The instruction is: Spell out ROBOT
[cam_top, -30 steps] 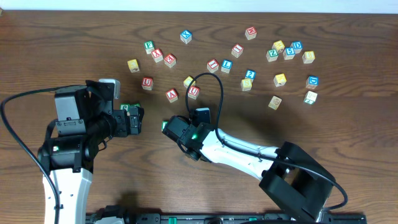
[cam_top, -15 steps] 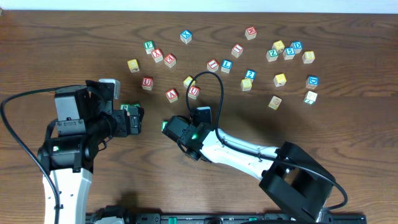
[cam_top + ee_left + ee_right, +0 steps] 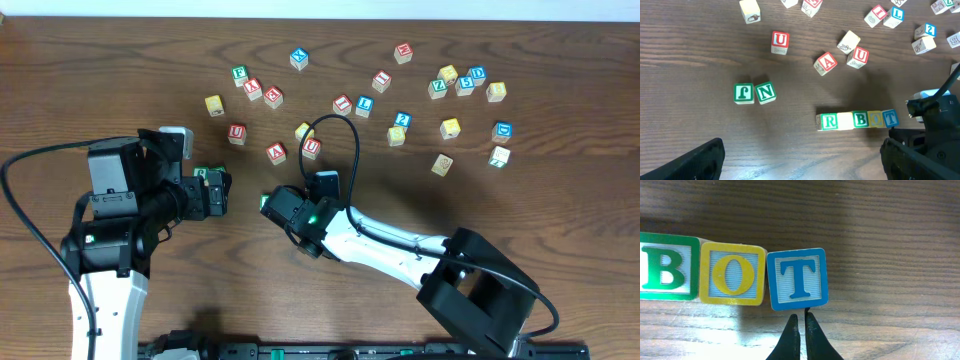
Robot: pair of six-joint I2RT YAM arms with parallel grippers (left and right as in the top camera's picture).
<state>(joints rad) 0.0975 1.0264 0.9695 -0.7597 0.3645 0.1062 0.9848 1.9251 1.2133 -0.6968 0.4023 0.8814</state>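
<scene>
Right gripper (image 3: 800,315): jaws pressed tip to tip, holding nothing. The tips sit just beside the edge of the T cube (image 3: 797,278) that faces me; can't tell if they touch it.

T closes the row, up against the O cube (image 3: 732,273), with the B cube (image 3: 665,266) next. The left wrist view shows the rest: pale cube (image 3: 845,121) beside B, face too washed out to read, then the R cube (image 3: 828,121) at the far end.

Left gripper (image 3: 800,150): jaws wide apart, empty, well apart from the row.

My read: the word looks laid out and this is final alignment. T sits slightly rotated against O.

- Push mid-edge with closed tips, slow and short.
- An off-centre push would likely spin it more.
- Too hard would likely shove the whole row.
- Then retract straight back, no sideways sweep.
</scene>
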